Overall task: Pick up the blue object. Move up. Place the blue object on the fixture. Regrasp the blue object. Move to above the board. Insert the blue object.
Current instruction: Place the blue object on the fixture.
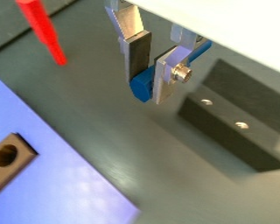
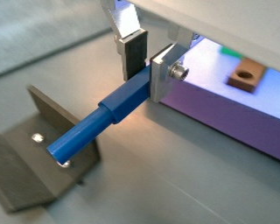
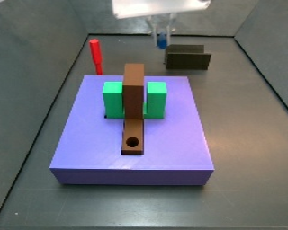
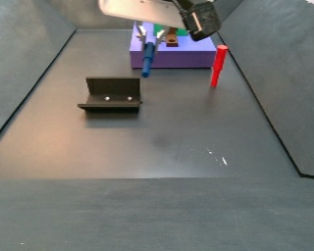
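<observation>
My gripper is shut on one end of the blue object, a slim dark-blue peg that sticks out sideways from the jaws. It hangs off the floor between the board and the fixture, with its free end pointing towards the fixture. I cannot tell whether they touch. In a side view the gripper holds the peg tilted, in front of the board. The board carries a brown bar with a round hole and two green blocks.
A red upright peg stands on the floor beside the board's far left corner; it also shows in a side view. Dark walls enclose the floor on both sides.
</observation>
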